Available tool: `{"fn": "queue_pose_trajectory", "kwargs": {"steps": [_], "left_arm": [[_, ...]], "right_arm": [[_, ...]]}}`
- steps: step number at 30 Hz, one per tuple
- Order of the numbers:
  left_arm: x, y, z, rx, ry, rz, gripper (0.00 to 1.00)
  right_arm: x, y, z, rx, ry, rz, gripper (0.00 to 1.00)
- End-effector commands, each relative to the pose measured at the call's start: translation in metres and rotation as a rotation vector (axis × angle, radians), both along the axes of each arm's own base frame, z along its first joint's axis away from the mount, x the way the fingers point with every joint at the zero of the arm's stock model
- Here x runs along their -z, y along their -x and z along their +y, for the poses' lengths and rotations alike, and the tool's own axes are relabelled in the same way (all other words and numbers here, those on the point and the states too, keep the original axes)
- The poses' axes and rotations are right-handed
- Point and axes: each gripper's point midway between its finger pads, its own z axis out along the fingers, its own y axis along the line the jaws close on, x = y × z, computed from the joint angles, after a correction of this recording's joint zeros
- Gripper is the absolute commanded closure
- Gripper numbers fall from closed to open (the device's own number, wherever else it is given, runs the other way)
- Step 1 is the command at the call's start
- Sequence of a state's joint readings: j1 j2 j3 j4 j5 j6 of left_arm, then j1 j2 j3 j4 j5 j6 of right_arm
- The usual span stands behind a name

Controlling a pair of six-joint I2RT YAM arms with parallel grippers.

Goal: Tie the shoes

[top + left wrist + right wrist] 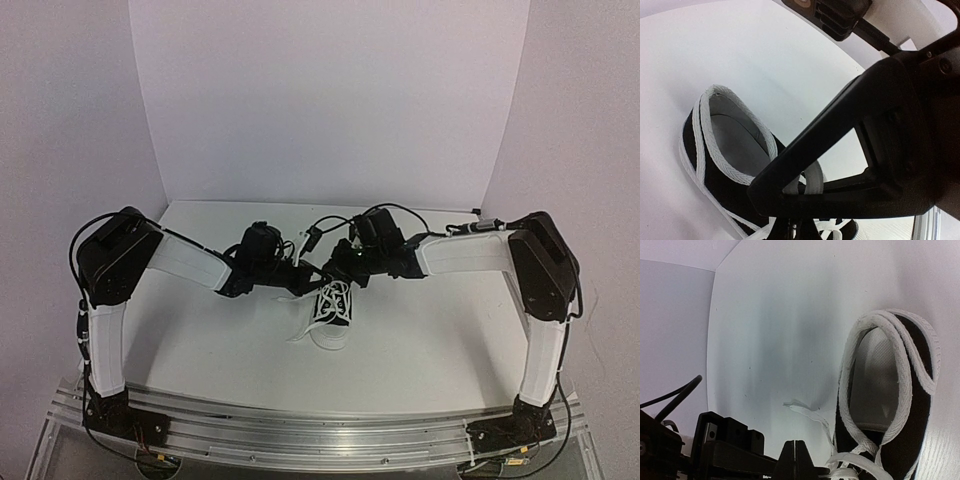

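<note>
sneaker (pixel 333 318) long axis 12–6, toe at 6 | laces (pixel 335 298) just 6 o'clock of both arms, equally near | my left end effector (pixel 298 281): cannot tell grip | my right end effector (pixel 345 268): fingers closed

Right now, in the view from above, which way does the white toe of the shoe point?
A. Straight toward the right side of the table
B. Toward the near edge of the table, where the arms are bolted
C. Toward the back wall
B: seen from above, the shoe has its white toe cap on the side of the near edge of the table, and its laces lie farther back.
</note>
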State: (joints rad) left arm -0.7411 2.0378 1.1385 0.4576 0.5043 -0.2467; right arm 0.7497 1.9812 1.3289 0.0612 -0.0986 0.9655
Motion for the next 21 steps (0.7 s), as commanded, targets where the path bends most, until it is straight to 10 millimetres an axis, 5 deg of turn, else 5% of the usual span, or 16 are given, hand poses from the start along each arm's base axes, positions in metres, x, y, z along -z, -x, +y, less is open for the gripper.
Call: {"fn": "queue_pose_trajectory", "kwargs": {"steps": [1,4,6,12,16,21], "left_arm": [[-0.019,-0.012,-0.004,-0.037,0.062,-0.039,1.0],[-0.016,-0.01,-0.001,-0.047,0.058,-0.018,1.0],[-0.016,-0.01,0.001,-0.054,0.059,-0.011,1.0],[-0.012,-0.007,0.005,-0.063,0.059,0.015,1.0],[-0.01,-0.008,0.007,-0.068,0.056,0.021,1.0],[-0.01,-0.009,0.007,-0.067,0.055,0.012,1.0]], "right_arm": [[-0.015,0.009,0.016,-0.108,-0.035,-0.032,0.81],[-0.028,0.012,0.004,-0.117,0.035,-0.077,0.45],[-0.034,0.017,-0.015,-0.091,0.108,-0.081,0.4],[-0.026,0.051,-0.057,-0.02,0.31,-0.095,0.56],[0.007,0.078,-0.045,-0.107,0.409,-0.049,0.66],[0.026,0.074,-0.04,-0.106,0.473,-0.045,0.67]]}}
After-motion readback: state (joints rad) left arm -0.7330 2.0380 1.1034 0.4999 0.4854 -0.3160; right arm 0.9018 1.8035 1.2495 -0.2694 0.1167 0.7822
